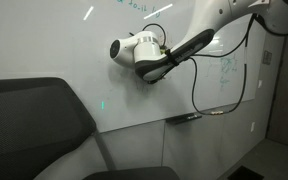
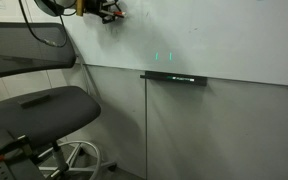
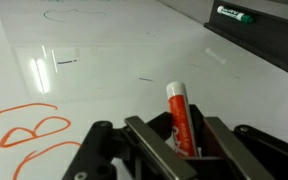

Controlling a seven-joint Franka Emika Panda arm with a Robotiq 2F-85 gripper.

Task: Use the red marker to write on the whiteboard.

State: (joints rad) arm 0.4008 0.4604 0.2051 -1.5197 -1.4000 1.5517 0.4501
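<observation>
**In an exterior view:** Finds the whiteboard (image 1: 44,40) filling the wall. Finds the arm (image 1: 179,50) reaching in from the upper corner, white wrist end close to the glossy face. Cannot make out the gripper or any marker here. Notes a dark cable (image 1: 195,88) drooping from the arm towards the ledge (image 1: 189,117). Judges a snag on that ledge possible during a wide stroke.

**In an exterior view:** Places the gripper (image 2: 102,10) at the top edge of the picture, against or just beside the board. Cannot tell contact or jaw state at this size. Notes an office chair (image 2: 54,105) below, well apart from the arm.

**In the wrist view:** Confirms the gripper (image 3: 181,128) clamped narrow on the red marker (image 3: 177,108). Finds the pale end aimed at the board, off to one side of orange scribbles (image 3: 24,135). Cannot tell whether the tip touches.

Judges three hazards:
- Pressing too hard on a rigid board, and so pushing the marker back through the fingers or tilting it.
- Standing off too far, and so leaving no line.
- Writing through a possible cap at the pale end.

Records a green-capped marker (image 3: 232,14) on the ledge, well apart and no obstacle.
</observation>
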